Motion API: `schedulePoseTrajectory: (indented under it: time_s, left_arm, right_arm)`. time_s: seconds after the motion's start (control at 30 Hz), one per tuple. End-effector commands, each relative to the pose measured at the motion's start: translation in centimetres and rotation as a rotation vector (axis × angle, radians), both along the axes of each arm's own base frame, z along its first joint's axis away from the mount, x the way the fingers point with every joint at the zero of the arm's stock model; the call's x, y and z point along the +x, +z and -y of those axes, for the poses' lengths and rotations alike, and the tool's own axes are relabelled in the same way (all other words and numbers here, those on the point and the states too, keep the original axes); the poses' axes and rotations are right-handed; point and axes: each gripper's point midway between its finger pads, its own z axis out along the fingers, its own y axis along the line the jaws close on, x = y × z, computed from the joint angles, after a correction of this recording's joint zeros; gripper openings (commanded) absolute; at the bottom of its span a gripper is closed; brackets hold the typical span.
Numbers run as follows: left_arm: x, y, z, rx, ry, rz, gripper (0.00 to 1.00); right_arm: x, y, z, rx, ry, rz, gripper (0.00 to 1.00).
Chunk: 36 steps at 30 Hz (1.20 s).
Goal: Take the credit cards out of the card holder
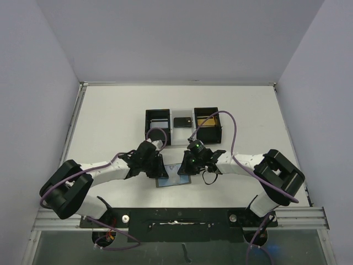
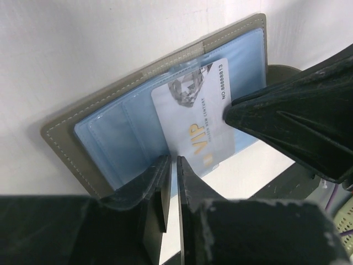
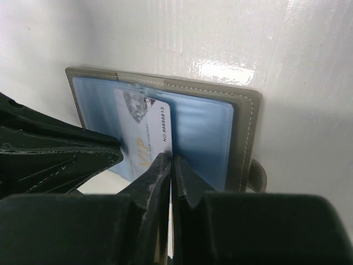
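Note:
The grey card holder (image 1: 174, 181) lies open on the table between both arms, its blue pockets up (image 2: 110, 132) (image 3: 204, 127). A whitish "VIP" credit card (image 2: 193, 116) (image 3: 144, 127) sticks slantwise out of one pocket. My left gripper (image 2: 172, 160) (image 1: 160, 171) has its jaws nearly together, with only a thin slit, and its tips sit at the card's near corner. No card shows inside the slit. My right gripper (image 3: 172, 157) (image 1: 182, 170) is shut, and its tips press down at the card's long edge near the holder's middle.
A black three-compartment tray (image 1: 148, 124) stands behind the holder, with a small dark flat thing (image 1: 182, 122) in its middle part. The holder's strap tab (image 3: 256, 174) pokes out at one side. White walls enclose the table (image 1: 110, 121).

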Motion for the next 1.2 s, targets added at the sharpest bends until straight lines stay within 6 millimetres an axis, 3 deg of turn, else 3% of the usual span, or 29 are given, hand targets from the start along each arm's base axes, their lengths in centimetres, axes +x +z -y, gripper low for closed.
schedulePoseTrajectory:
  time_s: [0.0,0.17,0.4,0.5,0.67,0.83,0.97,1.17]
  left_arm:
    - [-1.5,-2.7,-3.9,0.195,0.018,-0.027,0.10]
    - [-1.7,-2.9,-4.0,0.179,0.027,-0.027,0.09]
    - [-1.0,-2.3,-3.3,0.160,0.023,-0.011,0.09]
    - [-1.1,-2.4,-3.3,0.162,0.020,-0.013,0.09]
    - [-1.4,-2.9,-3.4,0.160,0.017,-0.026,0.08]
    - [-1.5,-2.8,-3.3,0.154,0.021,-0.028,0.08]
    - [-1.4,-2.6,-3.6,0.164,0.030,-0.019,0.08]
    - [-1.3,-2.5,-3.6,0.166,0.030,-0.015,0.08]
  right_arm:
    - [1.2,0.9,0.5,-0.041,-0.019,0.065,0.00]
    - [1.2,1.6,0.1,0.016,-0.041,0.081,0.04]
    - [0.8,1.5,-0.6,0.087,-0.047,0.059,0.34]
    - [0.8,1.1,-0.4,0.094,-0.059,0.054,0.37]
    - [0.4,1.5,-1.4,0.178,-0.026,0.056,0.33]
    - [0.5,1.6,-1.5,0.198,-0.031,0.056,0.17]
    - [0.9,1.8,-0.5,0.162,-0.058,0.072,0.06]
    - [1.1,2.1,1.6,0.139,-0.098,0.063,0.04]
